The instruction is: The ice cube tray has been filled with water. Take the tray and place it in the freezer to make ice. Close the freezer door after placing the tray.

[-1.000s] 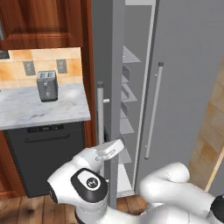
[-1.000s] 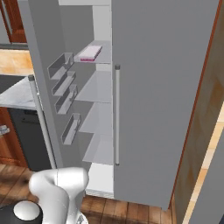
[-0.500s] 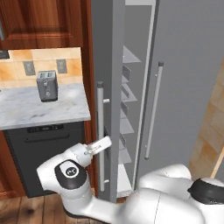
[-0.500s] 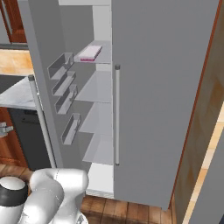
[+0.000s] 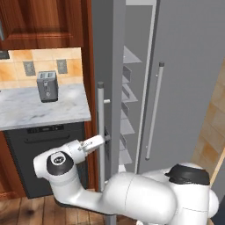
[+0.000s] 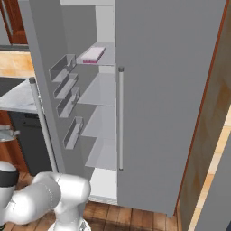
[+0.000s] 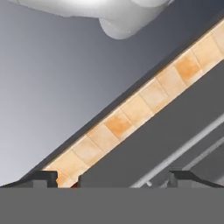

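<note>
A: Where's thin pale pinkish-white ice cube tray [image 6: 91,55]?
B: Lying flat on upper shelf inside tall matte-grey freezer [image 6: 104,27].
A: Two-finger dark-tipped gripper [image 7: 113,178]?
B: Jaws wide apart, empty, near tall grey freezer door [image 5: 107,66].

Swings left and low across the left base view; gripper [image 5: 105,139] now beside the freezer door [image 5: 105,66] handle.

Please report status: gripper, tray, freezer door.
Gripper open, empty, beside door handle. Tray on top freezer shelf. Freezer door open, nothing blocking it.
</note>
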